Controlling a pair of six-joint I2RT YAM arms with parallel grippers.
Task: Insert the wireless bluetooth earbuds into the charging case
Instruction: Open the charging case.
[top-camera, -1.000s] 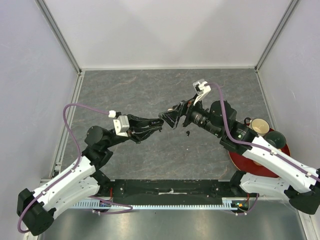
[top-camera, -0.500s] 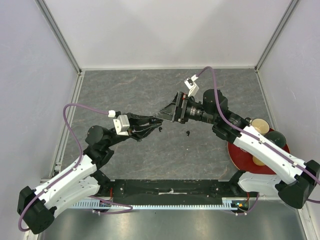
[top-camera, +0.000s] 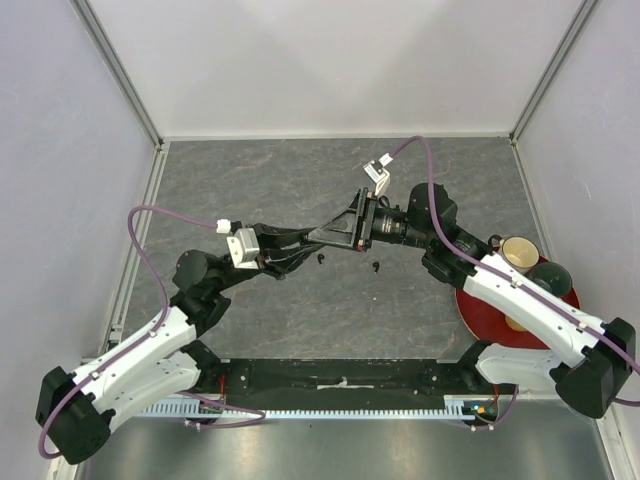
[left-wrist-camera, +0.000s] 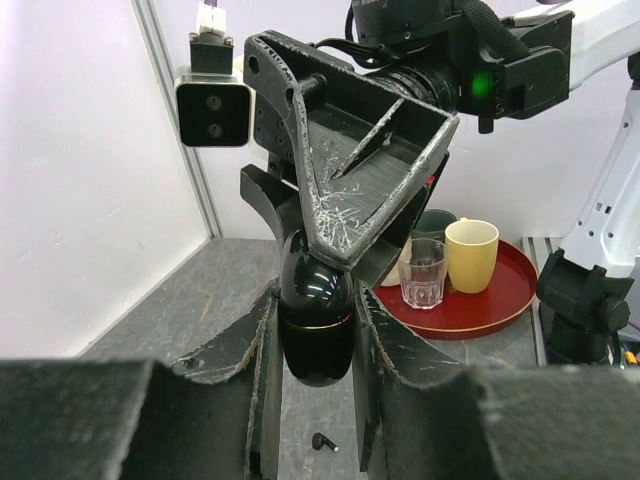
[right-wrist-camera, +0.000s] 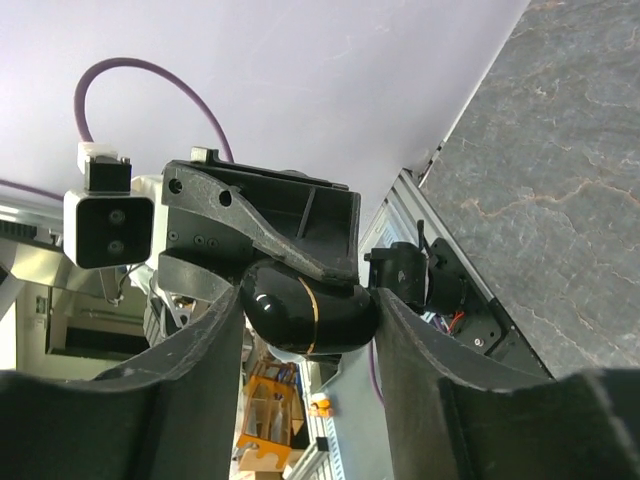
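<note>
The charging case (left-wrist-camera: 316, 335) is a glossy black egg with a thin gold seam, and it hangs above the table mid-scene. My left gripper (left-wrist-camera: 316, 298) is shut on its sides. My right gripper (right-wrist-camera: 310, 302) faces the left one from the opposite side, its fingers closing around the two ends of the same case (right-wrist-camera: 306, 306). In the top view both grippers meet around (top-camera: 318, 238) and hide the case. One black earbud (left-wrist-camera: 322, 441) lies on the table under the case, seen as a speck (top-camera: 320, 258) from above. Another black earbud (top-camera: 377, 266) lies a little to its right.
A red tray (top-camera: 472, 312) sits at the right beside the right arm, carrying a yellow mug (top-camera: 517, 252), a dark cup (top-camera: 548, 276) and a clear glass (left-wrist-camera: 423, 273). White walls enclose the grey table on three sides.
My right gripper swung left to meet the left gripper, and its wide-open jaws began closing around the case. The left arm stayed almost still, holding the case.
</note>
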